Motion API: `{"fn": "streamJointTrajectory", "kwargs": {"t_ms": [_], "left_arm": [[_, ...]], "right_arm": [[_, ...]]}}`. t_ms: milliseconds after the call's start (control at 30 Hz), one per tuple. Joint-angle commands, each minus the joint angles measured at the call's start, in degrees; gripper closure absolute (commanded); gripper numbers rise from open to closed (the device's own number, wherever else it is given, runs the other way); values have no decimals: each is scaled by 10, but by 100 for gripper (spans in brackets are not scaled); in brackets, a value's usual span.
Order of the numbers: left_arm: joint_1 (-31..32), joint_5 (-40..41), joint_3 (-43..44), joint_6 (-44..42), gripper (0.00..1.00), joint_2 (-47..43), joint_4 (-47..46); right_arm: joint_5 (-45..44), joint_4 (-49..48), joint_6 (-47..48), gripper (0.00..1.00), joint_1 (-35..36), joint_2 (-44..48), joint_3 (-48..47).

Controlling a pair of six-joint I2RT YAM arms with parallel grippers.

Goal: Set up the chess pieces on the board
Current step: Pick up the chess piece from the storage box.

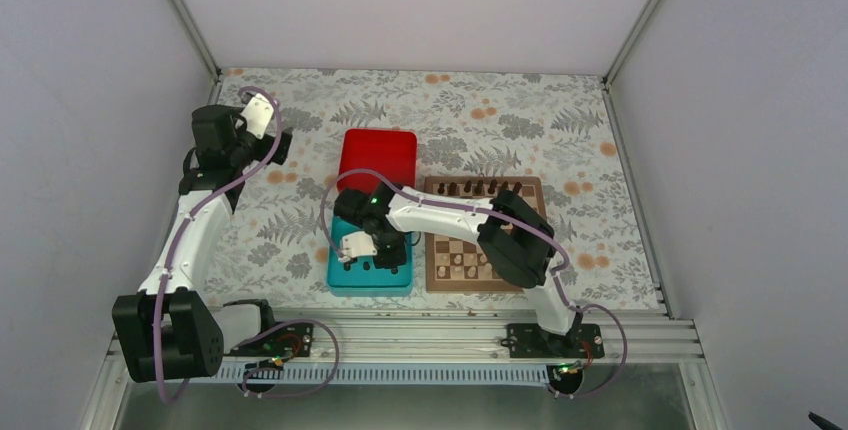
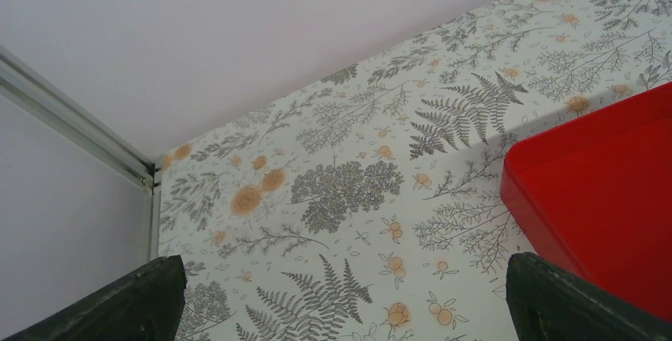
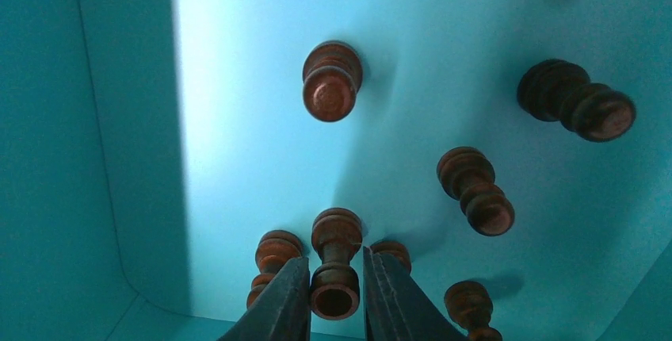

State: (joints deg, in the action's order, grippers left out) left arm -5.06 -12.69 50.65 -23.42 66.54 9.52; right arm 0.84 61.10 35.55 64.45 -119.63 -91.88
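The right gripper (image 3: 334, 255) pinches a dark piece (image 3: 335, 277) between its fingers in the tray (image 3: 95, 159), and should lift straight up, clear of the neighbours (image 3: 273, 255) beside each finger.

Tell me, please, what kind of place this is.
Probably a robot test booth, not a home. Plain white walls on an aluminium frame enclose the floral-clothed table, two white-and-black robot arms are bolted to its metal rail, and a square wooden chessboard lies on it.
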Motion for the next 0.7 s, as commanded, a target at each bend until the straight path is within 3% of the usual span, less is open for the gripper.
{"fn": "streamJointTrajectory", "kwargs": {"t_ms": [0,400,667], "left_arm": [[-3,-8,-4,-6,0,3,-12],[-3,-9,-5,-6,0,3,-13],[-4,-8,-4,-6,0,2,-13]], "right_arm": [[8,-5,2,82,2,-11,3],[7,1,-2,90,-2,18,-22],[15,30,-3,91,-45,59,-69]]}}
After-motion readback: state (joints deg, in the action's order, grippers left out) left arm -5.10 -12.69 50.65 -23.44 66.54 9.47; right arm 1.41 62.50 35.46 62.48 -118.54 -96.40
